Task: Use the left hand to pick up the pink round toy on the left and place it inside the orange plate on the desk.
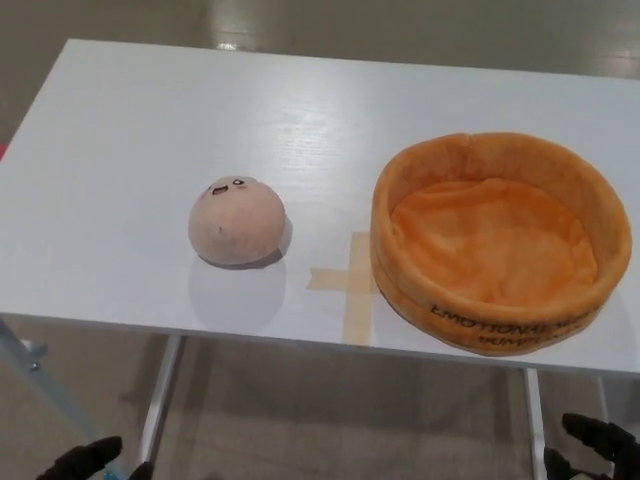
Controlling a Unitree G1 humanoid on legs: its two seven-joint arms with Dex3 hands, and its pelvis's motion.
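Showing the opening stage: nothing of the task is yet being carried out, as judged from how the things are lying.

Landmark: the tape cross (347,284) is sitting on the white counter (120,160) near its front edge; all places below are being given relative to it.

Pink round toy (237,221): it is resting on the counter just to the left of the tape cross, apart from it, with its small printed face turned up and away from the camera. Nothing is touching it.

Orange plate (500,240): it is standing on the counter just to the right of the tape cross, its soft rim all but touching the cross's right arm. Its hollow is lying empty.

Left hand (85,460): it is hanging below the counter's front edge, well to the lower left of the tape cross, and is holding nothing. Only dark tips are showing, so how far its fingers are spread cannot be told.

Right hand (598,445): it is waiting low, well to the lower right of the tape cross, holding nothing; its spread likewise cannot be told.

Work remaining: reaching, grasping, lifting, carrying across the tape cross and releasing in the orange plate are all being left to do.
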